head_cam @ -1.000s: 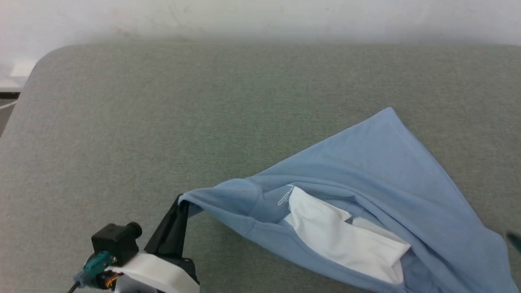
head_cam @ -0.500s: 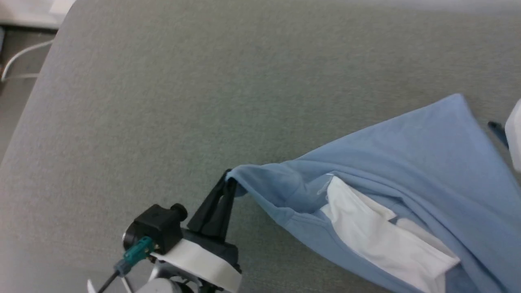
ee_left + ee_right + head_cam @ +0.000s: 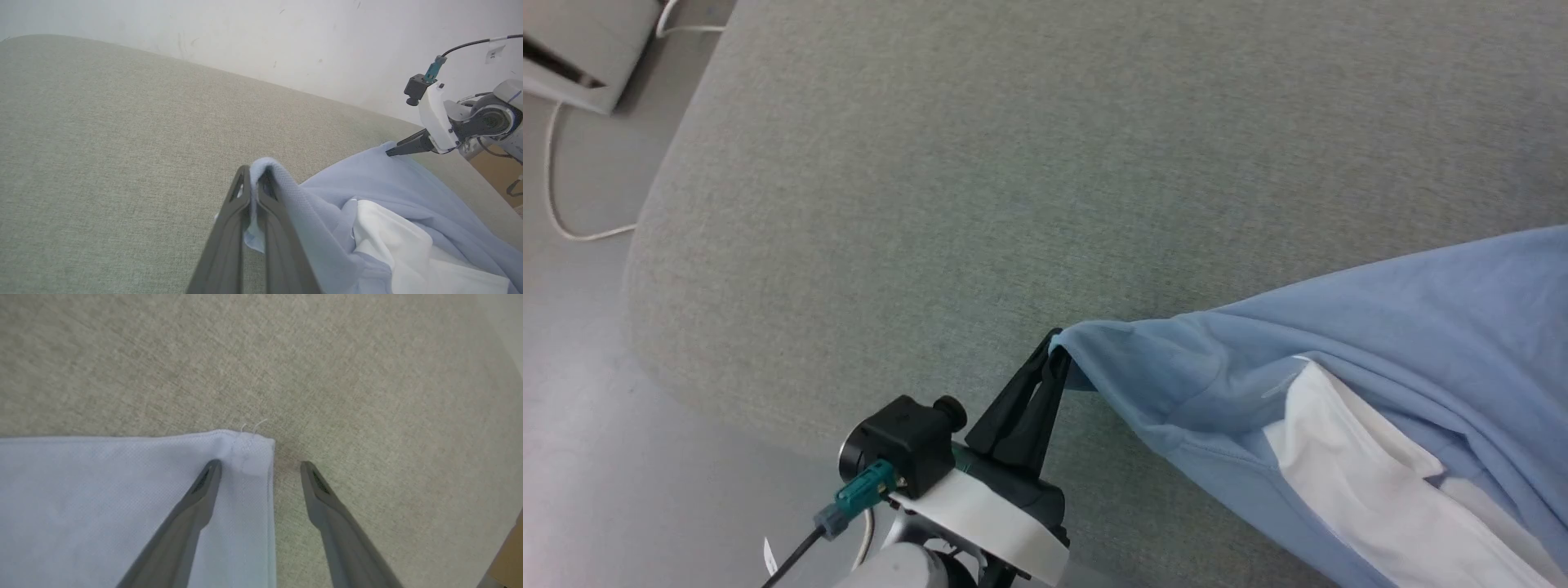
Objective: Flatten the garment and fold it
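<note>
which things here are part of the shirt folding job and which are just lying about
Job: garment; left claw, shut on its edge; right claw, open at a corner; grey padded surface under it.
Lying about: white cable on the floor; pale box beside it.

**Light blue knit on grey-green weave**

The garment (image 3: 1405,327) is plain light blue, and the wrist views show a fine dimpled knit pattern in it. Its collar (image 3: 1339,465) is solid white, and the logo (image 3: 1278,384) is a thin white outline on the blue. The padded surface (image 3: 1013,163) is muted grey-green with a speckled woven texture. The left gripper (image 3: 1055,347) is black and the right gripper (image 3: 261,464) is dark grey. The connector (image 3: 862,488) is teal, the camera block (image 3: 903,445) black and the wrist band (image 3: 980,523) white. The floor (image 3: 588,425) is pale grey, the cable (image 3: 556,196) white, and the wall (image 3: 286,32) off-white with faint dark marks.
</note>
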Controlling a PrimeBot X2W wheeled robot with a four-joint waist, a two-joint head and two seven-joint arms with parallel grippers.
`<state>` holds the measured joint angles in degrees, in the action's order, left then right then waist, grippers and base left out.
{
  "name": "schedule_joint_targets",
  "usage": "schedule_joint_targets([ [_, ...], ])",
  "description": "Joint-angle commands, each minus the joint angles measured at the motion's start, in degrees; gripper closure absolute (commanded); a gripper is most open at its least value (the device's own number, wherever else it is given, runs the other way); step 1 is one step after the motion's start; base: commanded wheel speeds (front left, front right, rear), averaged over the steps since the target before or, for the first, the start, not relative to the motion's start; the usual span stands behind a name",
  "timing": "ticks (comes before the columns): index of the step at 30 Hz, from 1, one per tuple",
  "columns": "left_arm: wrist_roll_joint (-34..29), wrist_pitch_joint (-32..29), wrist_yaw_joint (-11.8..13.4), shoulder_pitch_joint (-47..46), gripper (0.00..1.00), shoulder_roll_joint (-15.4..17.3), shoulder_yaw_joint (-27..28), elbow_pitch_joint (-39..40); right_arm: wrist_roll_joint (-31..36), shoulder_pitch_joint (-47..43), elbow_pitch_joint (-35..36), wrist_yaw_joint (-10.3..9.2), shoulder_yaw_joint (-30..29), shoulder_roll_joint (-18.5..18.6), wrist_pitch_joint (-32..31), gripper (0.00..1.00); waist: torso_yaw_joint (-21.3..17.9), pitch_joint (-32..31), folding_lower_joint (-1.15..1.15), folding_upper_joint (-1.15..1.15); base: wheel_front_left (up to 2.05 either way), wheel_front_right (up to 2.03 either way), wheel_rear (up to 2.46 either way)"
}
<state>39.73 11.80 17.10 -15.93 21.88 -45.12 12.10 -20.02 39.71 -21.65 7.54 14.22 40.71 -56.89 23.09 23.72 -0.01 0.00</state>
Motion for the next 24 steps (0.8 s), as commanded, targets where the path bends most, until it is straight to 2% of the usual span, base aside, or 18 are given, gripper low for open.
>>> schedule_joint_targets([
  [1,-0.3,0.3,-0.7,-0.9,1.0,-0.2,-0.2,-0.3,-0.7,-2.0,-1.8,-0.05,2.1,-0.5,-0.2,0.0,2.4,1.9,0.01,0.0,0.0,0.0,0.0],
  [3,-0.3,0.4,-0.8,-0.9,1.0,-0.1,-0.2,-0.7,-1.7,-3.1,-2.5,-0.05,4.1,0.3,0.0,0.77,2.4,1.8,0.01,0.0,0.0,0.0,0.0],
  [4,-0.3,0.4,-0.8,-0.9,1.0,0.0,-0.1,-0.9,-2.2,-3.5,-2.7,-0.05,5.0,0.5,0.3,1.0,2.3,1.6,0.01,0.0,0.0,0.0,0.0],
  [13,-0.8,0.0,-0.4,-1.1,1.0,2.5,0.9,-2.0,-3.6,-0.4,-3.3,-0.05,7.7,-0.1,9.5,1.0,-1.7,-3.5,0.01,0.0,0.0,0.0,0.0],
  [19,-1.0,-1.4,0.5,-2.0,1.0,6.1,3.1,-0.3,-3.6,3.2,-2.1,-0.05,7.3,-0.6,18.8,1.0,-6.3,-9.3,0.01,0.0,0.0,0.0,0.0],
  [24,-1.1,-3.2,1.5,-3.4,1.0,10.3,6.1,2.7,-2.5,6.2,2.6,-0.05,9.0,1.6,27.6,1.0,-10.6,-14.3,0.01,0.0,0.0,0.0,0.0],
])
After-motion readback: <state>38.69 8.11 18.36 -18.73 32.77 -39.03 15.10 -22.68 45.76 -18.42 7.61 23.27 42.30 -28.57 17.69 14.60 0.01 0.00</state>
